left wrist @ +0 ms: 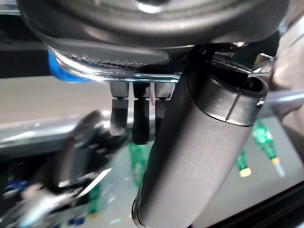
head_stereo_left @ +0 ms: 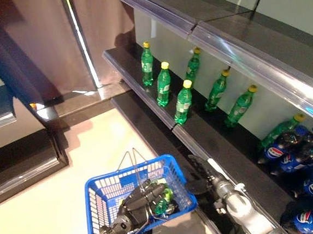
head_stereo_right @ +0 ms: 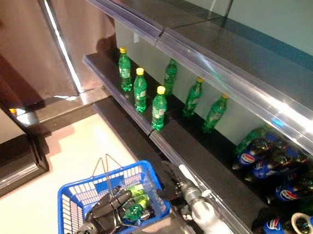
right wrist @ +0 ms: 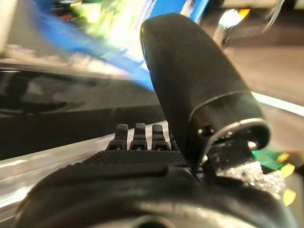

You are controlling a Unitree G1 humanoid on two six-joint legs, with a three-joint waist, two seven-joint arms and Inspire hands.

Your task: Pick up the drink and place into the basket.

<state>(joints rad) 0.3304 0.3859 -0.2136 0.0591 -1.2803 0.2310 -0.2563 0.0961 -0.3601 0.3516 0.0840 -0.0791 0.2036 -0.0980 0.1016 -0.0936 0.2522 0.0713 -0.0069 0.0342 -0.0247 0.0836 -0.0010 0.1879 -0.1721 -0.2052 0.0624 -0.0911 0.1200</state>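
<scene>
Black shelf (head_stereo_left: 213, 139) runs beside me, with green bottles (head_stereo_left: 183, 102) standing along it. My blue basket (head_stereo_left: 100, 194) holds a green drink (head_stereo_left: 162, 205) inside; my left hand (head_stereo_left: 139, 201) lies over it with fingers closed round its handle. My right hand (head_stereo_left: 199, 174) hangs just beside the basket, fingers extended and holding nothing.

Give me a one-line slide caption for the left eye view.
Left hand at the blue basket holding green bottles; right hand beside it, below the shelf bottles.

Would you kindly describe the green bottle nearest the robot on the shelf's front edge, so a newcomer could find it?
Start at the long dark shelf above the blue basket. Three yellow-capped green bottles line its front edge. The nearest green bottle ends that row, closest to the basket.
</scene>
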